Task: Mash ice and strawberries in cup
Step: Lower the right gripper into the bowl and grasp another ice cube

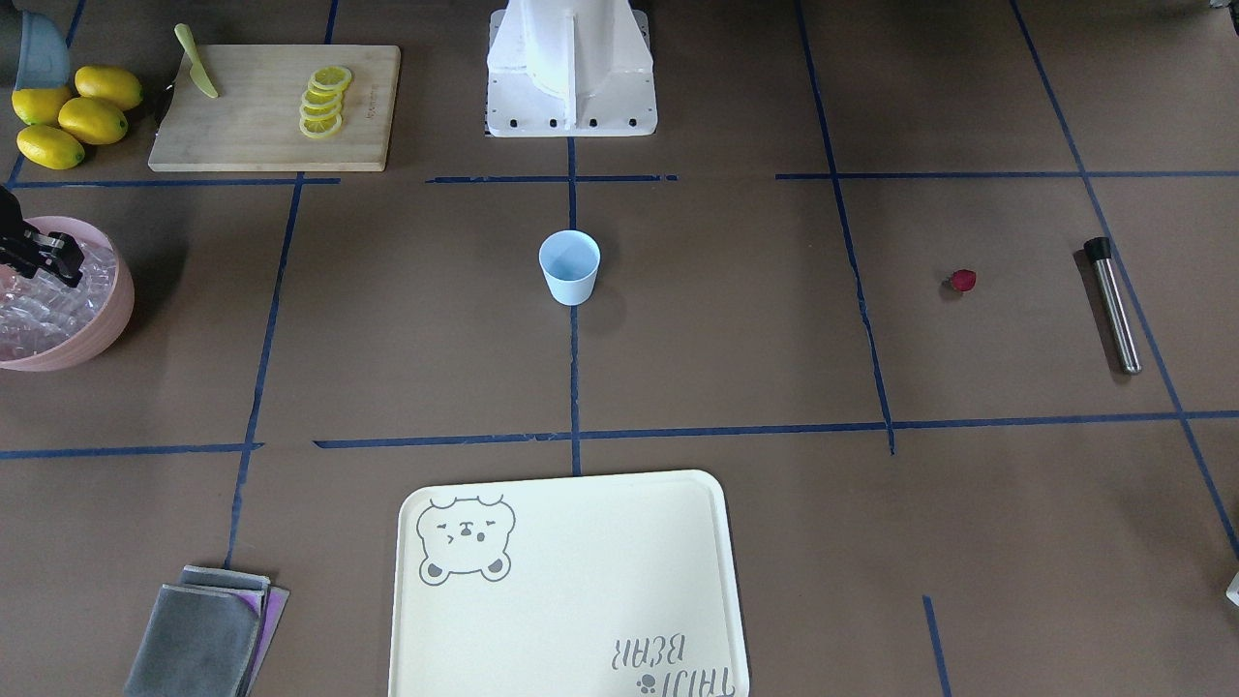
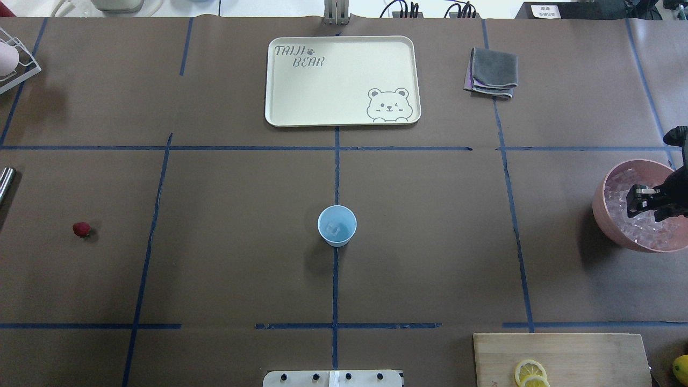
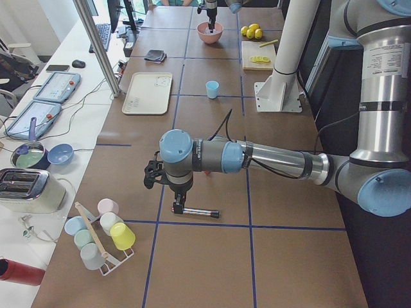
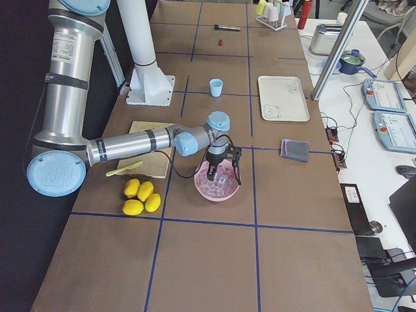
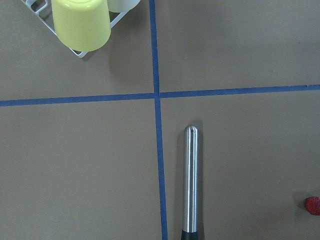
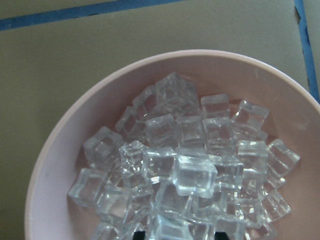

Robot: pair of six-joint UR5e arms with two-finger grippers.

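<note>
Tabletop [image 2: 215,242]: right fingers [image 6: 227,236] spread over ice [image 6: 195,175]

Near left arm [image 3: 276,160] reaches out across the table [image 3: 289,256]. Its wrist hangs above a steel rod [image 3: 199,212] with a black end, lying flat on the surface. Close by, at the table edge, a wire rack [image 3: 96,234] holds upturned cups. Farther along are a cream tray [image 3: 148,93], an upright pale-blue cup [image 3: 212,89] near it, a cutting board [image 3: 252,50] bearing lemon slices [image 3: 260,59], and whole lemons [image 3: 252,30]. Right gripper [image 3: 210,21] hangs over a pink bowl [image 3: 210,35]; fingers part open.
</note>
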